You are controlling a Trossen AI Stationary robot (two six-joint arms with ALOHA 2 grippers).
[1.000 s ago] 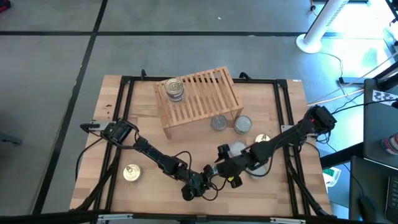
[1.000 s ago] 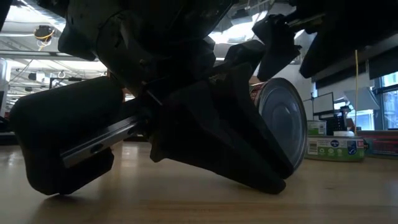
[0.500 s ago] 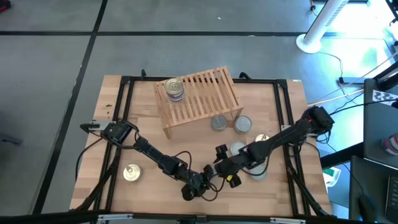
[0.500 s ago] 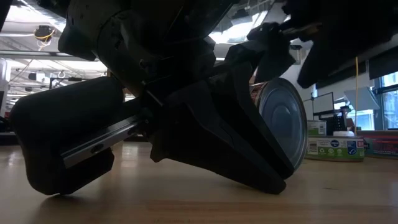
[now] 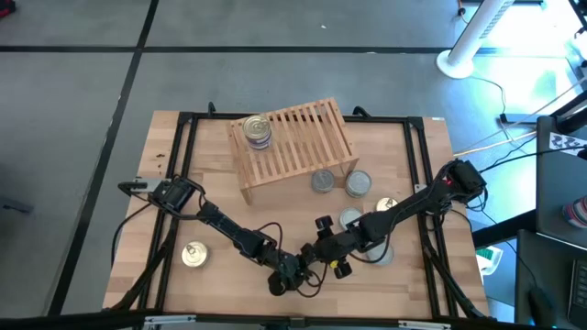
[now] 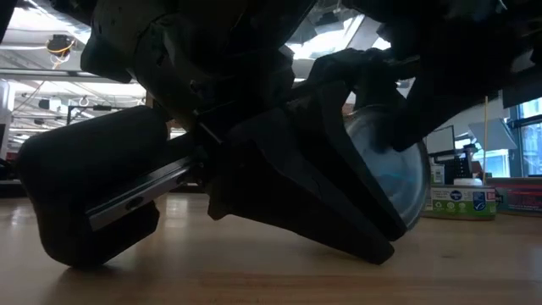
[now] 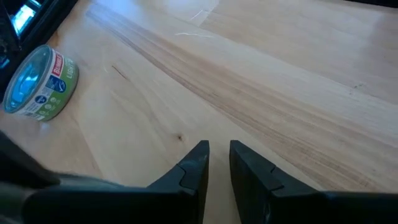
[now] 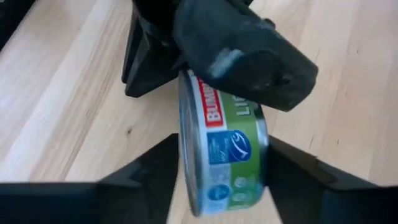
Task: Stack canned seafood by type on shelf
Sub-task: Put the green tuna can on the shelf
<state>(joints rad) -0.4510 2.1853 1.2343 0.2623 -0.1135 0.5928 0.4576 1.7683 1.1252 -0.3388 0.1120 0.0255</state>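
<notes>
A green-labelled tin (image 8: 227, 149) stands on its edge between the fingers of my right gripper (image 8: 222, 143), which is shut on it near the table's near edge (image 5: 323, 246). In the low view the tin (image 6: 394, 174) shows behind my left gripper. My left gripper (image 5: 278, 282) lies low on the table just beside it, fingers (image 7: 219, 146) almost together with nothing between them. The slatted shelf (image 5: 298, 142) carries a gold-topped stack of tins (image 5: 257, 131) at its left end. My right gripper pinches the tin by its two flat ends, with one finger (image 8: 149, 168) against the silver end (image 8: 185, 155) and the other on the opposite end. The fingers come slanting down from the table's right. The tin stays on edge; my left gripper hides its bottom rim.
Silver tins (image 5: 321, 181) (image 5: 358, 183) sit in front of the shelf. A gold one (image 5: 387, 203) and two more (image 5: 348, 220) (image 5: 381, 249) lie by my right arm. A lone gold tin (image 5: 193, 254) sits near left. Cables trail by my left gripper.
My right gripper has moved down and toward the table's near-left, closing in on my left gripper. In the low view it now covers the upper part of the upright tin, which has shifted slightly. My left arm has kept still.
</notes>
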